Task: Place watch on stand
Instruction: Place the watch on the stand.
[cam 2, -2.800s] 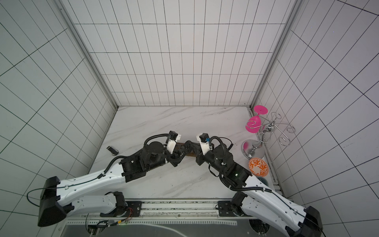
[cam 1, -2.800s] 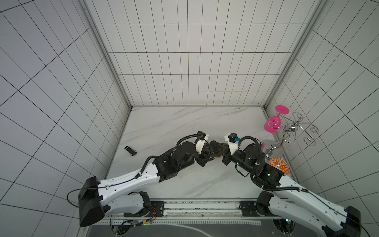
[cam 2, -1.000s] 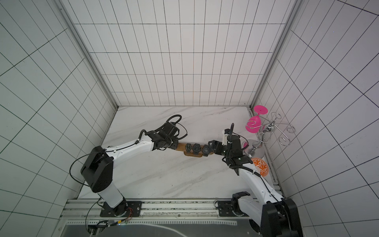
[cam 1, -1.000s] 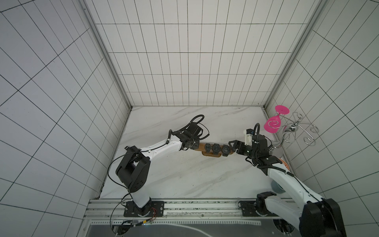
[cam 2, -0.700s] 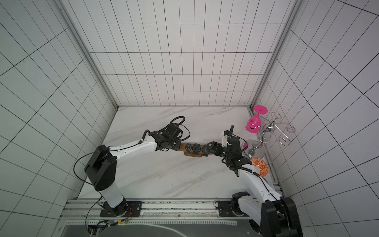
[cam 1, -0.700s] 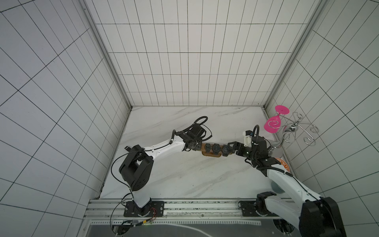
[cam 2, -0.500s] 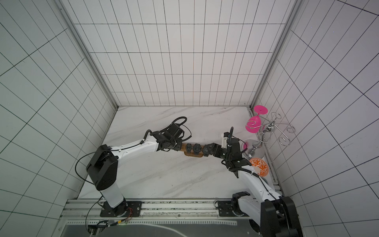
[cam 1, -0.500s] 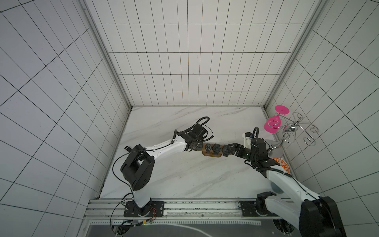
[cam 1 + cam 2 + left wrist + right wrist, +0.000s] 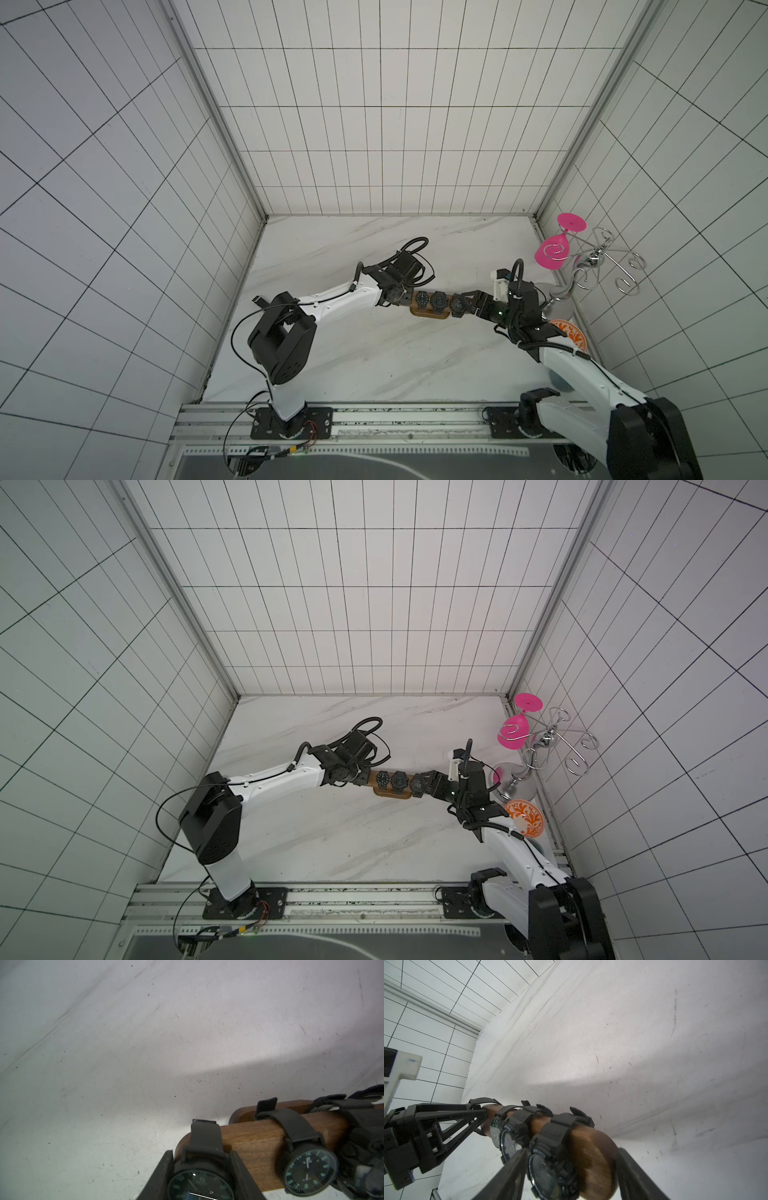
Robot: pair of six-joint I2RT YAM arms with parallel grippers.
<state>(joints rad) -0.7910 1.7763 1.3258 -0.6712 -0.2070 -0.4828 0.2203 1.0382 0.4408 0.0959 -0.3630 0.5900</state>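
The brown wooden stand [image 9: 430, 325] [image 9: 390, 798] lies on the marble floor with black watches strapped round its bar. My left gripper [image 9: 402, 297] [image 9: 362, 777] is at its left end. In the left wrist view the left gripper [image 9: 201, 1159] is shut on a dark-faced watch [image 9: 200, 1184] that sits on the bar [image 9: 255, 1147]. My right gripper [image 9: 464, 305] [image 9: 428, 786] is at the right end. In the right wrist view its fingers [image 9: 508, 1174] stand wide, straddling the rounded end of the bar [image 9: 591, 1157] and the chunky watch [image 9: 548, 1167] there.
A silver wire glass rack [image 9: 602, 266] with a pink glass [image 9: 555, 253] stands at the right wall, on a round metal foot [image 9: 561, 307]. An orange patterned dish [image 9: 569, 332] lies just behind my right wrist. Tiled walls enclose three sides.
My right gripper has slid left onto the stand's right end and its jaws have narrowed. My left gripper has edged right along the bar, still on the watch.
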